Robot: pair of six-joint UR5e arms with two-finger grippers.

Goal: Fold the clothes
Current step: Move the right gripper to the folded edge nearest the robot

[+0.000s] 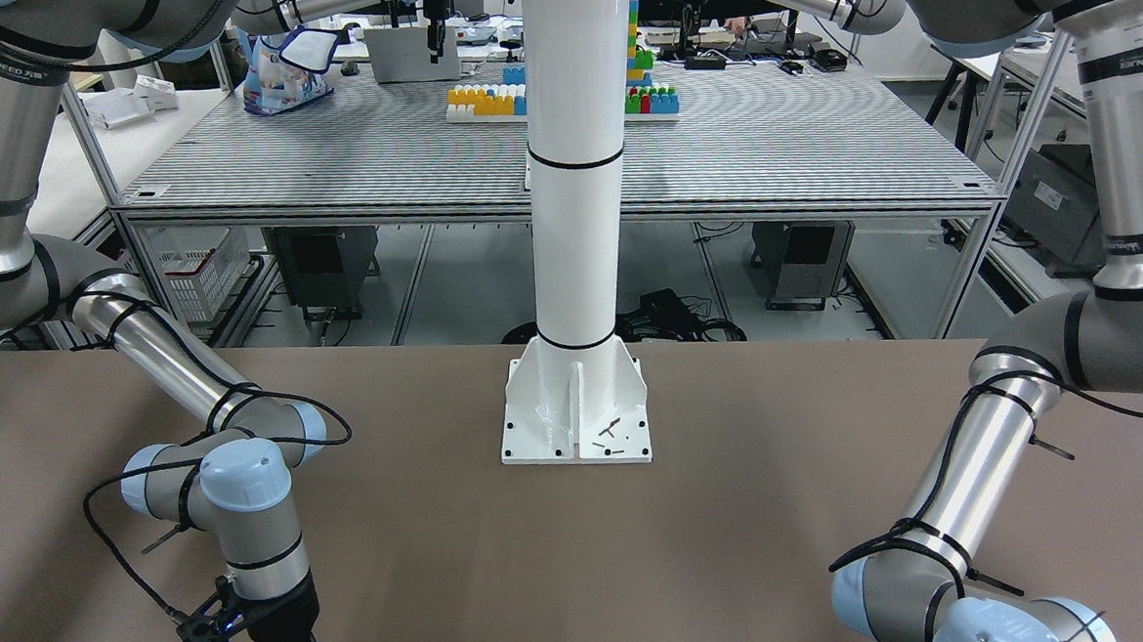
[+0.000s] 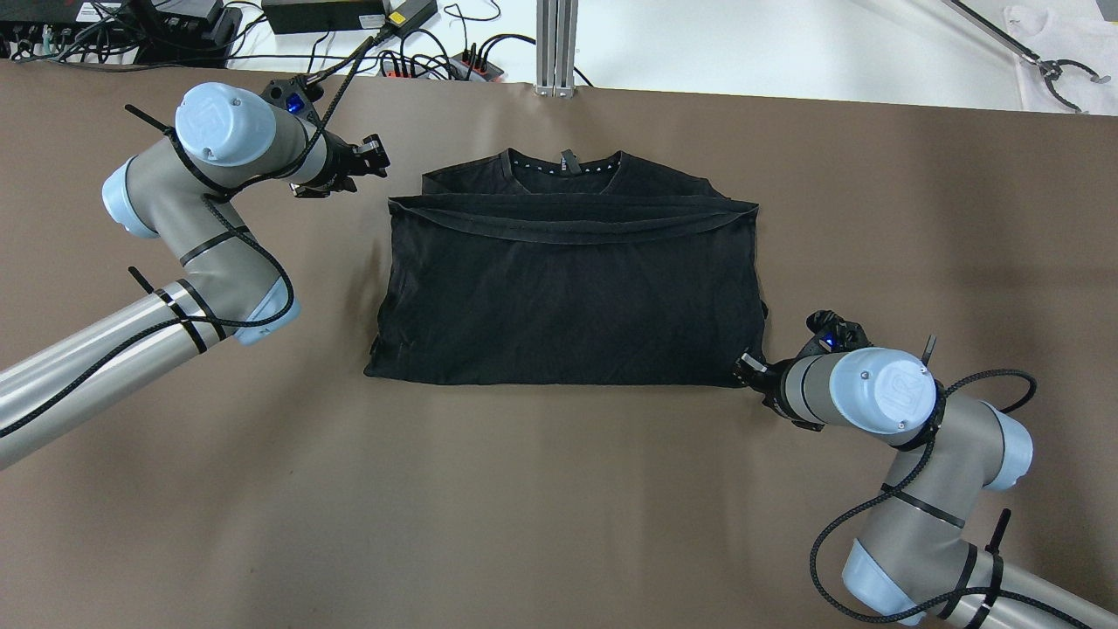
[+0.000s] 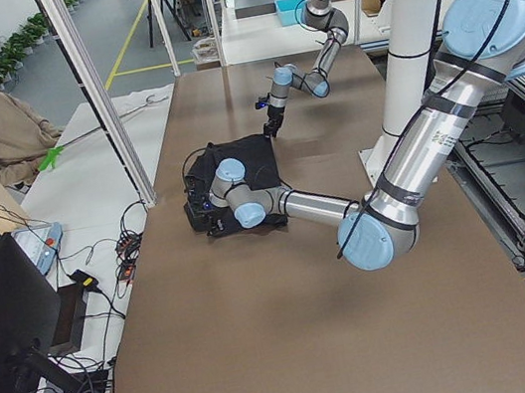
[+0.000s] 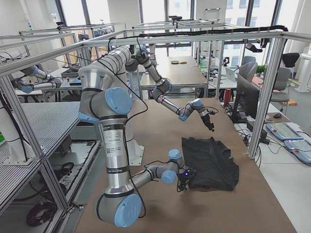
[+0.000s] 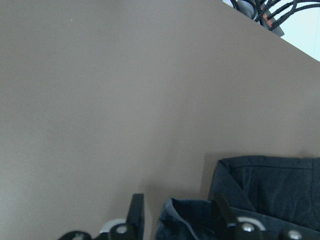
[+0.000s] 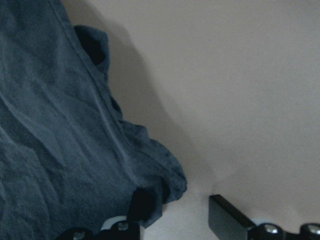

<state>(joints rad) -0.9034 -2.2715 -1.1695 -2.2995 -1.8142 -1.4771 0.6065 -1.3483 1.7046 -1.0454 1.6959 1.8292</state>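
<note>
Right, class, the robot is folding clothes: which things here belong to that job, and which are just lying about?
Job in hand: shirt, part-folded; left end effector, open; right end effector, open at the shirt's corner.

Lying about: pillar; blocks; monitor.

Black garment [image 2: 568, 297], folded flat, collar at far edge, mid-table
</note>
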